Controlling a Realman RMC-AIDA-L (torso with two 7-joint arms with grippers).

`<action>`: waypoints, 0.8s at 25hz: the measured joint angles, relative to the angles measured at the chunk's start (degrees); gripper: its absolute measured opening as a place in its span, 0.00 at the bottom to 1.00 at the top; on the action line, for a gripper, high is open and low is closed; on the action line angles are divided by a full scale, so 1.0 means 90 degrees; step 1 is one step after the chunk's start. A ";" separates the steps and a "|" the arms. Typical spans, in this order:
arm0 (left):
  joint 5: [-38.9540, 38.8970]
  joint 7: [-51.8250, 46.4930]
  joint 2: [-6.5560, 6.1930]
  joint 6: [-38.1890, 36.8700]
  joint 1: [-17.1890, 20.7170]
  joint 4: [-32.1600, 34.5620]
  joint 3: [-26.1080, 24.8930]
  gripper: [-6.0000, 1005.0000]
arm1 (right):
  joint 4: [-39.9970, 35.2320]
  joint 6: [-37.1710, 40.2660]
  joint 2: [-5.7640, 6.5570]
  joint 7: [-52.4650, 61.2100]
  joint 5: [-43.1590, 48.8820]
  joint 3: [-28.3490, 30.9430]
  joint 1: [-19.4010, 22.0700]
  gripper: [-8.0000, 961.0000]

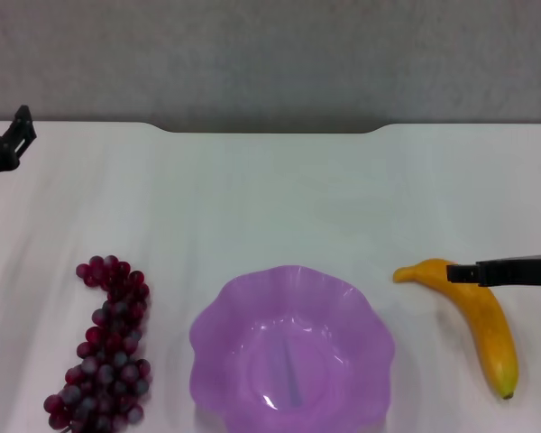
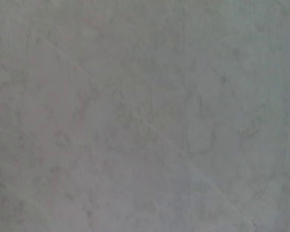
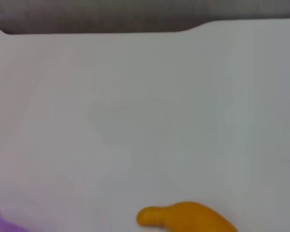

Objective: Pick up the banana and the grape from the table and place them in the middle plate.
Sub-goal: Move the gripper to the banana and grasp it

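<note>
Banana (image 1: 480, 316): seen lower right on the white worktop (image 1: 279, 198), untouched.
Grape bunch (image 1: 108, 347): lower left.
Purple plate (image 1: 218, 336): bottom centre, between them.
Right gripper (image 1: 464, 271): over the banana's stem end; state cannot be told.
Left gripper (image 1: 13, 140): upper left edge; state cannot be told.

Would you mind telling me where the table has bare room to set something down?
The widest bare stretch of the table runs behind the middle plate, grape and banana. Narrower gaps flank the plate; the right gripper crowds the banana's side.

One banana (image 1: 481, 317), one grape (image 1: 105, 346) bunch, one middle plate (image 1: 218, 336).
</note>
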State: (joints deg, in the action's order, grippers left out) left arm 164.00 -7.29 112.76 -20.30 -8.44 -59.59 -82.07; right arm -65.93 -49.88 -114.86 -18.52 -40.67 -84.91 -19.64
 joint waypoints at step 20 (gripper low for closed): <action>0.0003 0.0000 0.0024 -0.0033 -0.0019 0.0000 -0.0009 0.74 | 0.1644 0.0223 0.0008 -0.0382 0.0028 0.0187 -0.0876 0.80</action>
State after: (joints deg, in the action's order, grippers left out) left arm 164.02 -7.29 112.98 -20.60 -8.61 -59.59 -82.15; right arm -51.14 -47.88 -114.79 -21.96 -40.42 -83.23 -27.52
